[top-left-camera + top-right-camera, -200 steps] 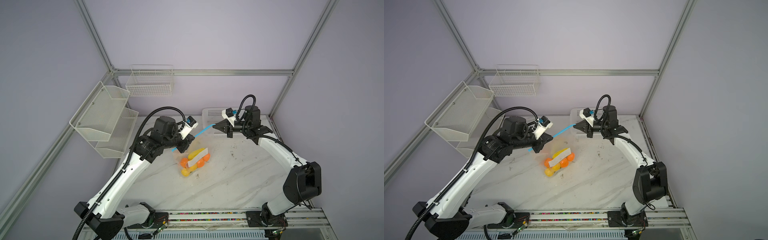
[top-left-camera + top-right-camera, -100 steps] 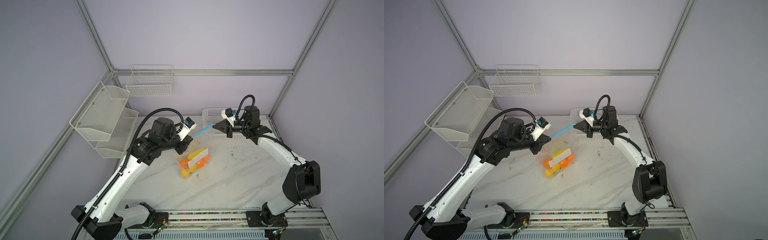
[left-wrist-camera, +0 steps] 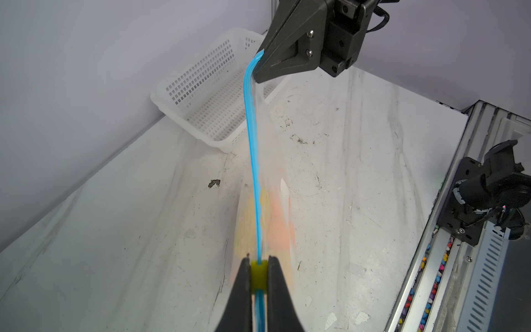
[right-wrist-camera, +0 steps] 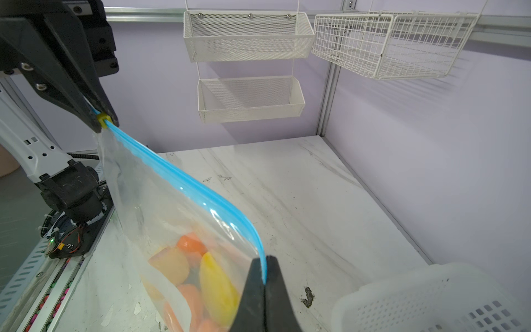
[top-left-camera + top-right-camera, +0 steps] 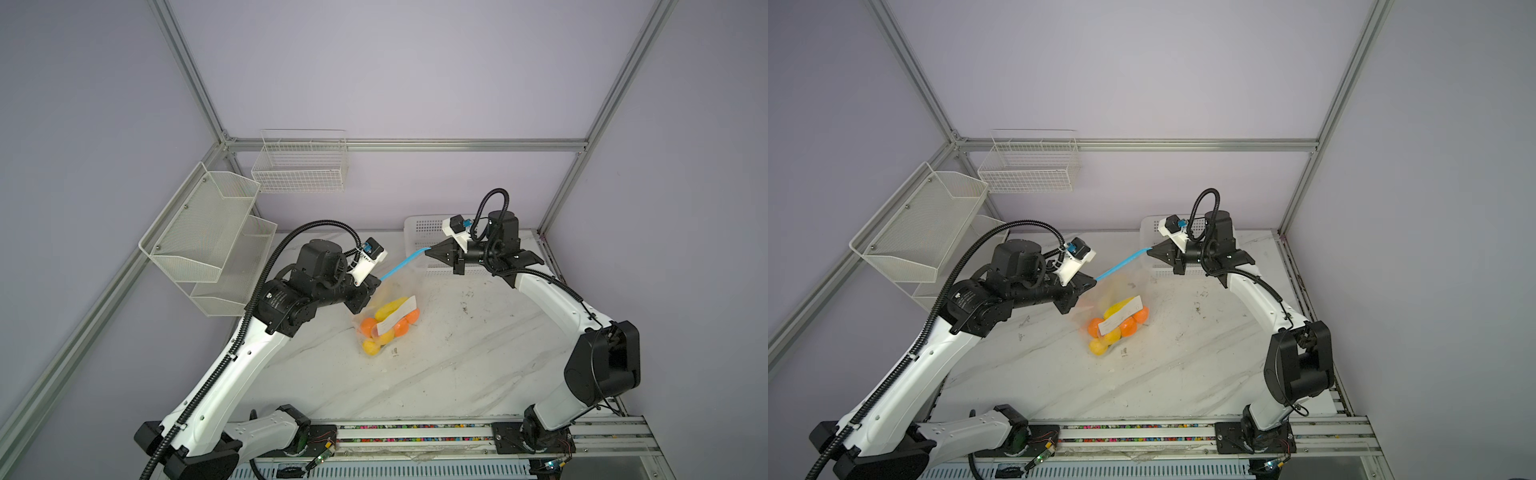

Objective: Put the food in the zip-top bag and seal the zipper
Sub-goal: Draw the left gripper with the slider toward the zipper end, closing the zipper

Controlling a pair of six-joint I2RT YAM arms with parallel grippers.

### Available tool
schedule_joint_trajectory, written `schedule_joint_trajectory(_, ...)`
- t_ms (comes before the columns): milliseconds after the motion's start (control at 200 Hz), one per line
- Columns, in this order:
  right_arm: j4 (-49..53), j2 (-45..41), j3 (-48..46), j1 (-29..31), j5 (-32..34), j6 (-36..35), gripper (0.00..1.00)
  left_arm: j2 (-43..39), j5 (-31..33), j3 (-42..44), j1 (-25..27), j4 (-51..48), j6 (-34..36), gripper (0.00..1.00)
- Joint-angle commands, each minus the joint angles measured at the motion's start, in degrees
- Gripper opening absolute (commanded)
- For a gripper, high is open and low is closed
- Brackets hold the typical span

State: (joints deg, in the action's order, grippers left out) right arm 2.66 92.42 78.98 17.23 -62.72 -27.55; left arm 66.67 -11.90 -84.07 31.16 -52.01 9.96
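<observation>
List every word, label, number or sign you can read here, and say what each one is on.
White label on the zip-top bag: faint print, too small to read.
Small white marking on the left arm, at its dark joint: too small to read.
Nothing else shows text, so nothing here can be quoted.

one zip-top bag [image 5: 405, 282], three orange balls [image 5: 367, 325], three yellow fruits [image 5: 390, 308], one white basket [image 5: 428, 226].

Blue zipper [image 3: 253, 161], yellow slider [image 3: 259, 277], orange and yellow food [image 5: 368, 326].
</observation>
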Motion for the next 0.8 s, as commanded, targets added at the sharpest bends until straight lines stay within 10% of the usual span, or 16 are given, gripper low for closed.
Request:
schedule_joint_trajectory(0, 1.2, 0.8, 1.6, -1.5, 2.4, -1.5, 0.0, -2.4, 0.6, 1.6, -0.3, -2.1, -1.3, 0.01)
schedule_joint_trajectory(795, 2.3, 1.7, 2.4, -1.5, 2.7, -1.9, 0.0, -4.4, 2.3, 1.5, -0.3, -7.1, -1.6, 0.01)
